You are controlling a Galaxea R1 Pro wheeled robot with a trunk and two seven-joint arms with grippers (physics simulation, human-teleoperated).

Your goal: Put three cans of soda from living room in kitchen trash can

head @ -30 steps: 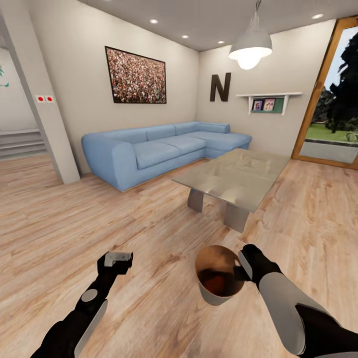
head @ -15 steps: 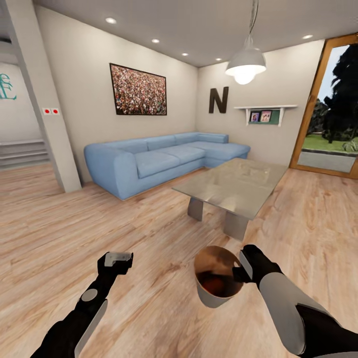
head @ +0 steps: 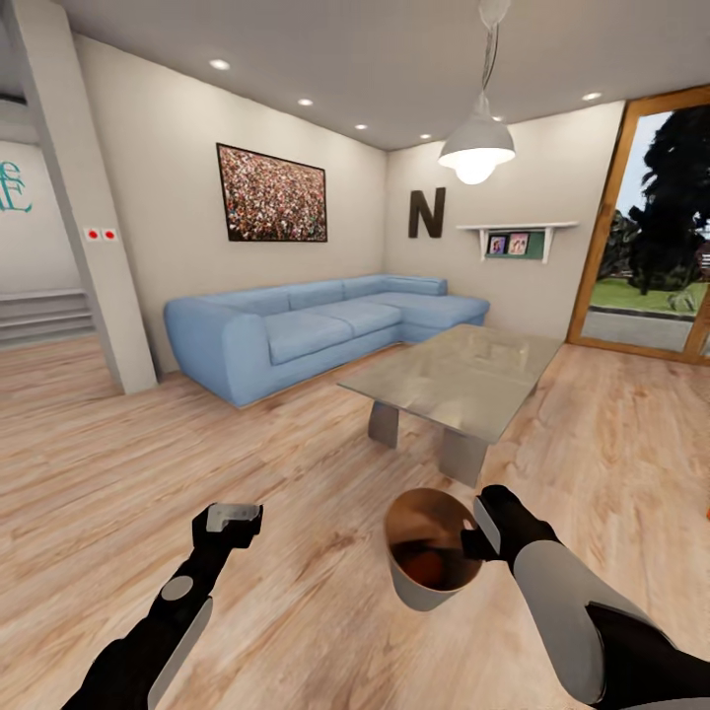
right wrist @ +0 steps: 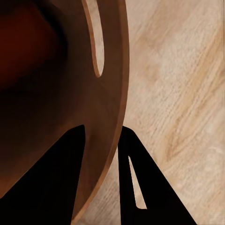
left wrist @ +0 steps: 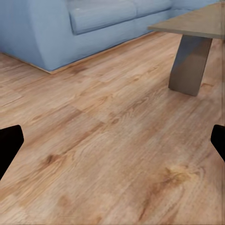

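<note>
Here the robot stands on the wood floor [head: 118,444] of the living room, with wide bare planks in front of it and to its left. Ahead, the glass-topped bench [head: 463,375] sits on two slanted grey legs; its near corner lies just beyond the tash can [head: 426,552]. Behind the bench the long light-blue sofa [head: 296,325] runs along the pale wall and turns at the corner. A white pillar [head: 89,217] stands at the left, with steps behind it. At the right, a tall wood-framed glass door [head: 641,227] shows trees and grass outside. A white pendant lamp [head: 477,148] hangs above the bench.

The tash can is a small round tapered bin, pale grey outside and coppery brown inside, with a slot handle cut near its rim [right wrist: 96,42]. It is held above the floor, low in front of the robot. The right gripper [head: 471,540] pinches its wall: in the right wrist view one dark finger is inside the bin and the other outside, both closed tight on the rim. I cannot tell what lies inside; it is dark and reddish.

The left gripper [head: 235,518] hovers over bare floor with nothing in it; in the left wrist view its fingers [left wrist: 9,145] are spread wide at the two sides.
</note>
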